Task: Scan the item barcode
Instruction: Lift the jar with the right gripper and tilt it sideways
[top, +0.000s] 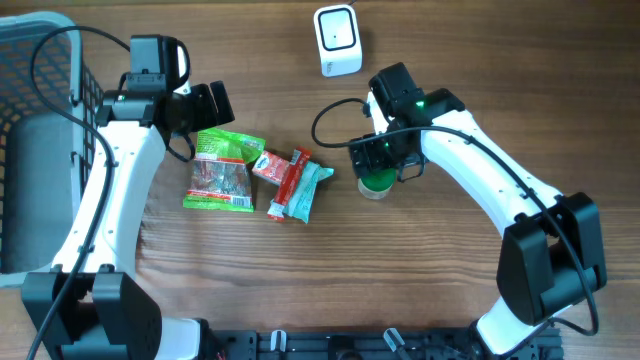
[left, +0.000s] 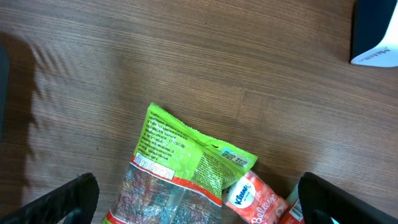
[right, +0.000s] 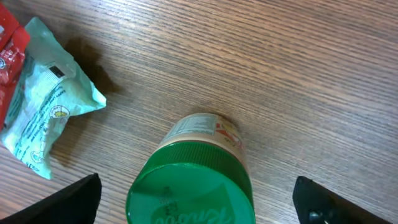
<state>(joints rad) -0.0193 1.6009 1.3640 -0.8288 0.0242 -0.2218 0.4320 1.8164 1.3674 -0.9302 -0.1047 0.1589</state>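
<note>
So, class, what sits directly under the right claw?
A green-lidded jar, upright on the wooden table. From above, most of its label and all contents are hidden.

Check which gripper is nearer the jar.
Right. The right gripper hangs open directly over the jar; the left gripper is well off, above the green bag.

overhead looks straight down on the whole table (top: 450, 60); each wrist view hangs close, facing down — left shares the green bag (left: 180, 158) (right, the green-lidded jar (right: 189, 193)).
</note>
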